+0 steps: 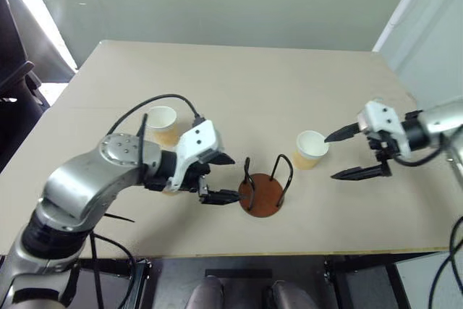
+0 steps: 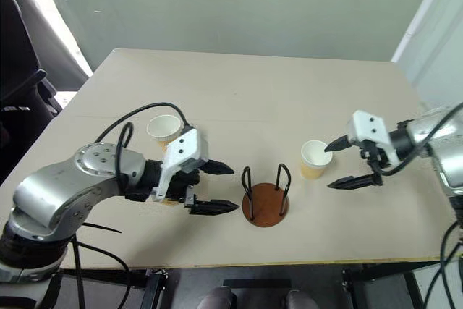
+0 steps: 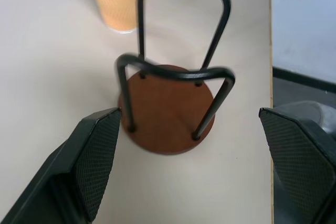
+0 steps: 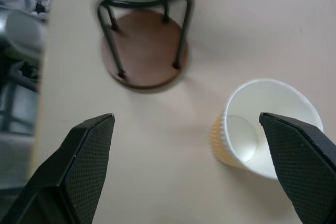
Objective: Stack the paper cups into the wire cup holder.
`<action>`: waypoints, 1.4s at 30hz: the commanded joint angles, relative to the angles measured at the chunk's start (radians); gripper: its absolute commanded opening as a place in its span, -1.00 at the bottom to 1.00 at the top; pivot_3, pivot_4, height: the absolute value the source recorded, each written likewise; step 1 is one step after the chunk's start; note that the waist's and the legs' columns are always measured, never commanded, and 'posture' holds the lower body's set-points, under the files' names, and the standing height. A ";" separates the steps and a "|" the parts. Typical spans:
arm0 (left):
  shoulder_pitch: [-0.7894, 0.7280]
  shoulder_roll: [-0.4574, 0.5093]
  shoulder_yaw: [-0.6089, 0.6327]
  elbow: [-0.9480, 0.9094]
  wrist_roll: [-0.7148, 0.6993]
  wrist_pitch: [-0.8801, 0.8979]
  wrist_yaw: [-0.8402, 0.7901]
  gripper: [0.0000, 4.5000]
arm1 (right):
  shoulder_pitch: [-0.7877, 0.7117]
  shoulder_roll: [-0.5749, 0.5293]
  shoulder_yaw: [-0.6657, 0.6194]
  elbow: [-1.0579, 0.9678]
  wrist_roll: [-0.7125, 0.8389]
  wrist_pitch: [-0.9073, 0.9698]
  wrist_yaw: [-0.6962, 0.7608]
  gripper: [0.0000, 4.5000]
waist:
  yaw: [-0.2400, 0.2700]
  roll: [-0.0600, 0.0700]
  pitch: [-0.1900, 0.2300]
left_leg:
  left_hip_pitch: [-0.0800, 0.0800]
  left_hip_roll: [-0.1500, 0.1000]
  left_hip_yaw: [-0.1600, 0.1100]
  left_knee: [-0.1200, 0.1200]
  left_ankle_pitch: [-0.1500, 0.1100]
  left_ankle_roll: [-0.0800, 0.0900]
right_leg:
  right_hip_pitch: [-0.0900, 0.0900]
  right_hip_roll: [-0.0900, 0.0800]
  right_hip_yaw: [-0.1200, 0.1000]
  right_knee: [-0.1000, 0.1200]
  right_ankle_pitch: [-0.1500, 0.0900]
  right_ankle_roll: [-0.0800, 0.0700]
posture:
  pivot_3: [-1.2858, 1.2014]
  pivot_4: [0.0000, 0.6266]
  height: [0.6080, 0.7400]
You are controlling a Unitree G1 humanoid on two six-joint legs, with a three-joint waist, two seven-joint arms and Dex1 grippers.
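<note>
1. Your wire cup holder [image 1: 262, 193] stands upright on the beige table [image 1: 239, 85], near the front edge at the middle, its reddish-brown disc base bare and no cup between its black wire loops.
2. Your left gripper [image 2: 215, 187] is released, its two black fingers spread wide and holding nothing. It sits at the holder's 9 o'clock, fingertips well above the table and clear of the base.
3. One paper cup [image 1: 311, 149] stands upright, mouth up, at about 2 o'clock from the holder and near it.
4. Your right gripper [image 1: 340, 155] is also released, jaws wide and empty. It comes in from the cup's 3 o'clock, one fingertip level with the rim, the other lower on the near side; the cup is not between them.
5. A second paper cup [image 2: 164, 130] stands upright at about 10 o'clock from the holder, behind your left forearm.
6. A third orange cup [image 1: 171, 190] is mostly hidden under your left wrist.
</note>
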 commanded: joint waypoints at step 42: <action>0.179 0.230 0.357 0.000 -0.173 -0.229 -0.120 1.00 | -0.198 0.060 -0.009 0.148 -0.106 -0.174 0.117 -0.98 | -0.007 0.001 0.001 | -0.007 0.000 0.002 -0.007 -0.002 -0.004 | -0.011 -0.002 0.002 0.001 -0.001 -0.006 | 0.03 -0.52 1.00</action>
